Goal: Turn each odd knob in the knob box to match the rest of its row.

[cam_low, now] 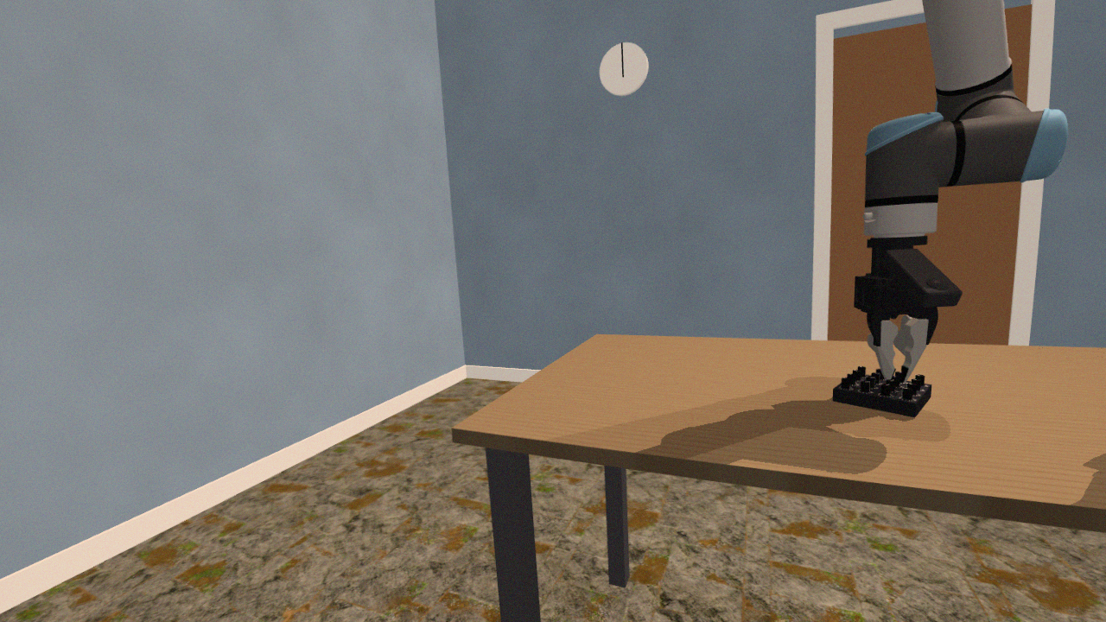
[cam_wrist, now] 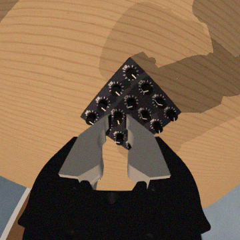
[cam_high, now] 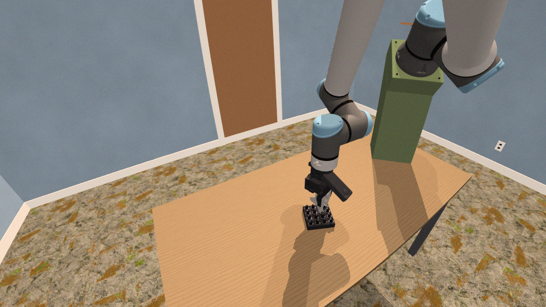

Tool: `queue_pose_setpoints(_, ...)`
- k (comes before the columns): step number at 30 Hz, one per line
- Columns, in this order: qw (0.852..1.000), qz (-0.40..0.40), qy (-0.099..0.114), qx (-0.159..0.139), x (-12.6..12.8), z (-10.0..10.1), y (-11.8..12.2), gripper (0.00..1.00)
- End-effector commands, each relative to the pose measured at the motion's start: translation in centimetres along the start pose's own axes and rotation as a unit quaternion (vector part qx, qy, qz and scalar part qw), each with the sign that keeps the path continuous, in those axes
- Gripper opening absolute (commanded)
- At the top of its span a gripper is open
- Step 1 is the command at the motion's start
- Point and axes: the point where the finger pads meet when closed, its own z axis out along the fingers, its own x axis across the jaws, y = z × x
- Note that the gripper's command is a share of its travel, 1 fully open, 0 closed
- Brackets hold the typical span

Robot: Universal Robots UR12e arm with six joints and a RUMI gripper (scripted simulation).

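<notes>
Knob box (cam_high: 320,226) (cam_low: 873,399) (cam_wrist: 124,84) sits beneath my claw (cam_high: 321,210) (cam_low: 895,377) (cam_wrist: 118,117); one knob (cam_wrist: 117,117) stands between my fingertips. They're slightly parted, ungripping, probably to free it without nudging neighbours.

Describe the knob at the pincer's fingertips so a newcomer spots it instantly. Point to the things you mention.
On the wooden table (cam_high: 213,236) (cam_low: 619,386) (cam_wrist: 40,67) sits the black knob box (cam_high: 321,227) (cam_low: 873,400) (cam_wrist: 125,83). Follow the pincer (cam_high: 321,209) (cam_low: 897,378) (cam_wrist: 118,115) down to it. Unlike its black neighbours, that knob (cam_wrist: 117,116) alone has a grey fingertip on either side.
</notes>
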Motion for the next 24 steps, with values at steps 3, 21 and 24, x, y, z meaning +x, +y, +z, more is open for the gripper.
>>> queue_pose_setpoints(3,1.0,0.0,0.0,0.0,0.0,0.0,0.0,0.11)
queue_pose_setpoints(21,1.0,0.0,0.0,0.0,0.0,-1.7,0.0,0.11)
queue_pose_setpoints(24,1.0,0.0,0.0,0.0,0.0,-2.5,0.0,0.11)
